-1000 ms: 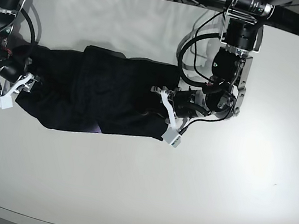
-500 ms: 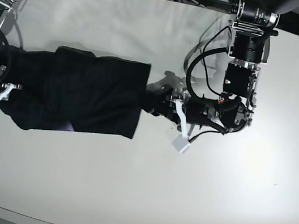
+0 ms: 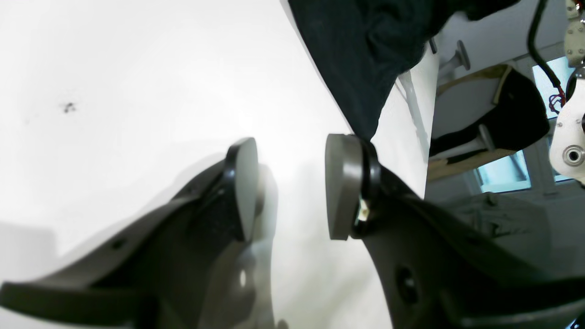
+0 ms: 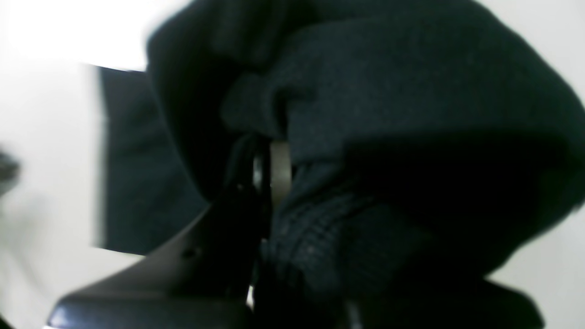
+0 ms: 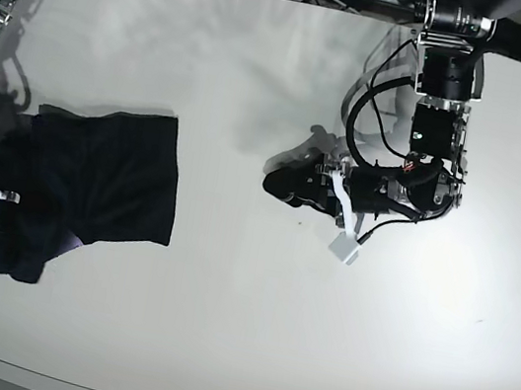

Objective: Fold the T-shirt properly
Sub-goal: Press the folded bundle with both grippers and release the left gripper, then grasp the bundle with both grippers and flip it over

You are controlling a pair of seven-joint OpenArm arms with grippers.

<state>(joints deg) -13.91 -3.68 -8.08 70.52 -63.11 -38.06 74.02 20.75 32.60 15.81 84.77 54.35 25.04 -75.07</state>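
One T-shirt [image 5: 101, 188], black cloth, lying bunched at the table [image 5: 238, 331] edge on the base view's left, with one end gathered at the right gripper [image 4: 274, 173]. Soft, limp and light by the look of it; likely to sag, drag and crease rather than hold any shape, so best taken by a hem or corner, both layers pinched. Right jaws clamped on a thick fold of the T-shirt, though the wrist view is blurred and probably hides how much is caught. Left gripper [image 3: 292, 187] well apart from the cloth, jaws spread, nothing between them.
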